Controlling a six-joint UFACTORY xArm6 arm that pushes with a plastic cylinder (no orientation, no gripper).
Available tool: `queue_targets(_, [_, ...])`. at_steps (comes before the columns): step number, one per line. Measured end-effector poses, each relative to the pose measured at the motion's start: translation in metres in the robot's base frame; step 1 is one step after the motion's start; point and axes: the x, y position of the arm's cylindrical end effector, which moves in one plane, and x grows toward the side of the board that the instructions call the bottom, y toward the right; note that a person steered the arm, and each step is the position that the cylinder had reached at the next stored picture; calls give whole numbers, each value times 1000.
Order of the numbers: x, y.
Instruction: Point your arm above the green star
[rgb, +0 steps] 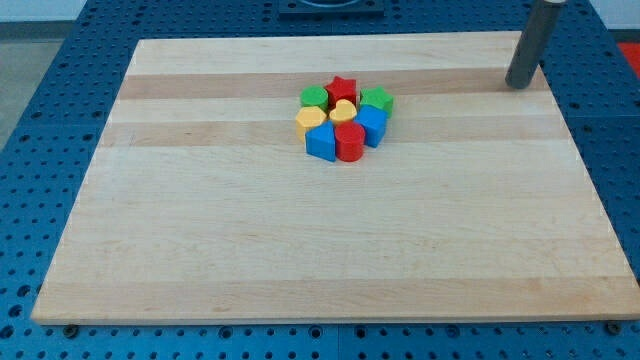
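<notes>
The green star (377, 99) sits at the right side of a tight cluster of blocks near the middle top of the wooden board (200, 220). Touching or close to it are a red star (342, 89), a yellow heart (343, 109) and a blue block (371, 124). My tip (518, 85) rests on the board near its top right corner, far to the right of the green star and slightly higher in the view. The rod reaches up out of the view's top edge.
The cluster also holds a green block (315, 97), a yellow block (312, 120), a blue block (321, 142) and a red cylinder (349, 142). Blue perforated table surface (60, 120) surrounds the board.
</notes>
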Motion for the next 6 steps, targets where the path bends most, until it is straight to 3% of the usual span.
queue_targets(2, [1, -1])
queue_targets(6, [-50, -94])
